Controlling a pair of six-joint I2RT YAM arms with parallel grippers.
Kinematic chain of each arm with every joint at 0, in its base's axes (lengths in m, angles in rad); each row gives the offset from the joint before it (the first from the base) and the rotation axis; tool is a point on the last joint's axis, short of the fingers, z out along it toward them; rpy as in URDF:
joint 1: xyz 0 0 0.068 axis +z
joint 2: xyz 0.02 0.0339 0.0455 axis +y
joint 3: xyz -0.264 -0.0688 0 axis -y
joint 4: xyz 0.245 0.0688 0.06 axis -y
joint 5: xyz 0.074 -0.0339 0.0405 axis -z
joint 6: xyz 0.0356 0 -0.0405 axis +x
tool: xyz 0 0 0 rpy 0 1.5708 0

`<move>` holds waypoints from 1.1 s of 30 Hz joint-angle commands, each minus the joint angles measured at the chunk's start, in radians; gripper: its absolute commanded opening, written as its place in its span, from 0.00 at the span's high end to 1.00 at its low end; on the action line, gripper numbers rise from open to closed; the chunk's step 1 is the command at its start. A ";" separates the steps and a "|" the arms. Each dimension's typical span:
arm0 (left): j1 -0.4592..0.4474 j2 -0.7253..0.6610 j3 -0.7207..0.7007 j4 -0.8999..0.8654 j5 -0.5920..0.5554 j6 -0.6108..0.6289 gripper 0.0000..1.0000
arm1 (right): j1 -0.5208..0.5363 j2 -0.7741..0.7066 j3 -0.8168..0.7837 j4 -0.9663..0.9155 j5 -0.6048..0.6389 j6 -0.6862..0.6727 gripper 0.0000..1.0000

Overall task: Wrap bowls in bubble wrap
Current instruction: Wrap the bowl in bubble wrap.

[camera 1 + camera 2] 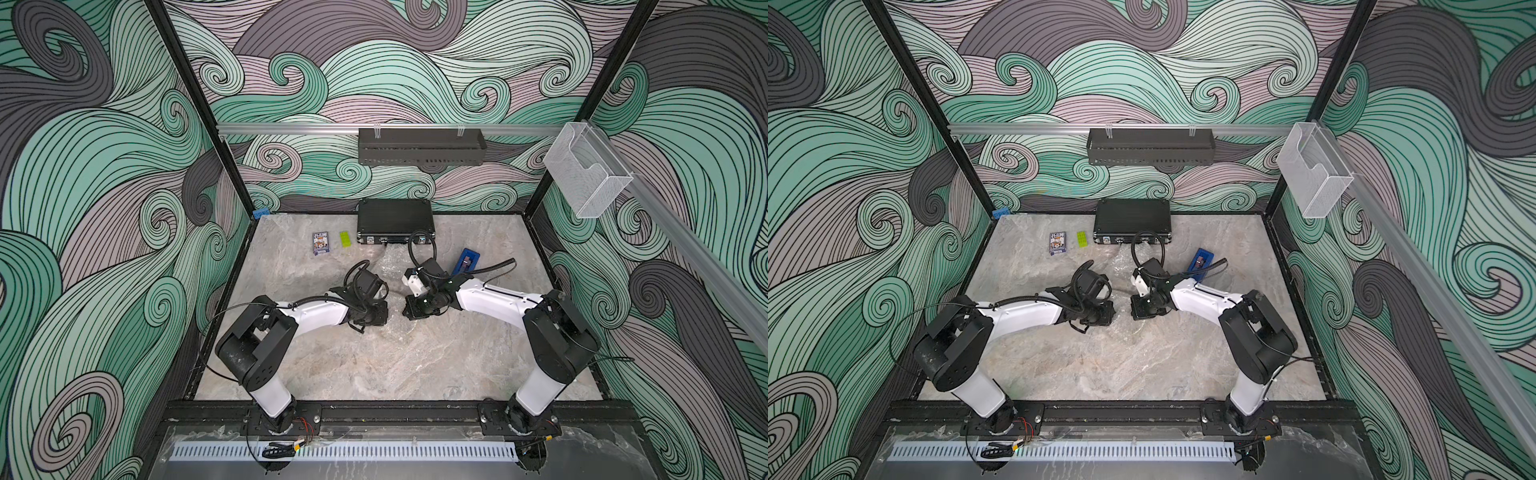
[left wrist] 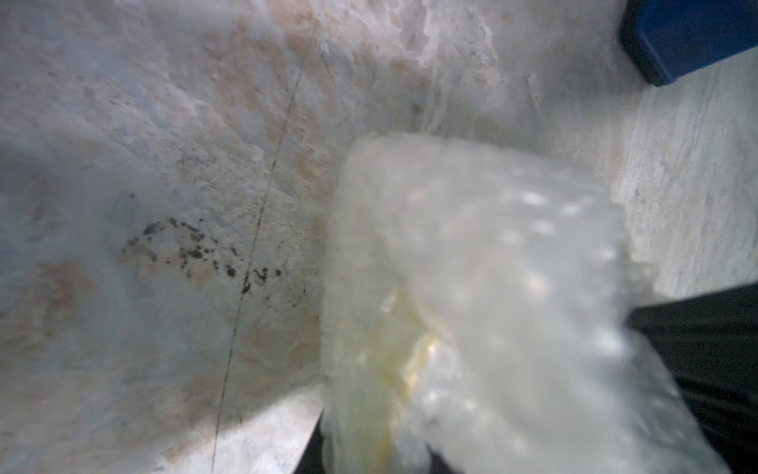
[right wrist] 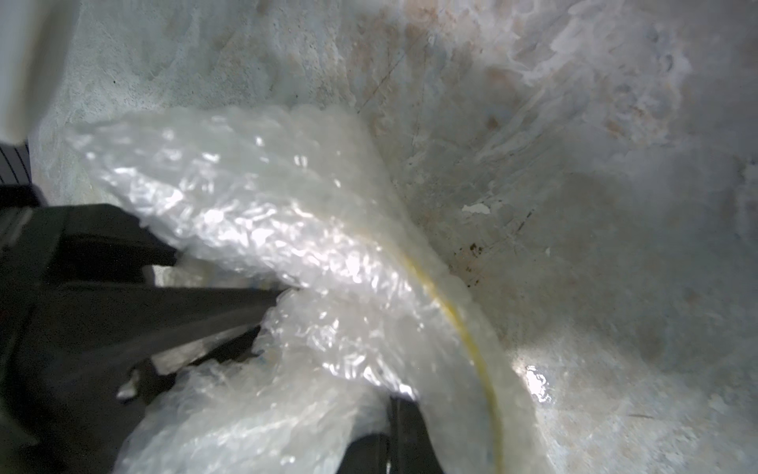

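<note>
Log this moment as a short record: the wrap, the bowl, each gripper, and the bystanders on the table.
bubble wrap: bunched mid-table between the two arms, folded over a bowl
bowl: only a yellow rim shows through the wrap; no second bowl in sight
left gripper: at the wrap; jaws too blurred to judge
right gripper: jaws shut, wrap bunched at them
other items: black case at the back edge; card pack and green block to its left; blue object beside the right arm
</note>
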 commanded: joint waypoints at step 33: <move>0.061 -0.044 0.011 0.003 -0.015 0.035 0.16 | -0.022 0.032 -0.018 0.031 -0.006 -0.002 1.00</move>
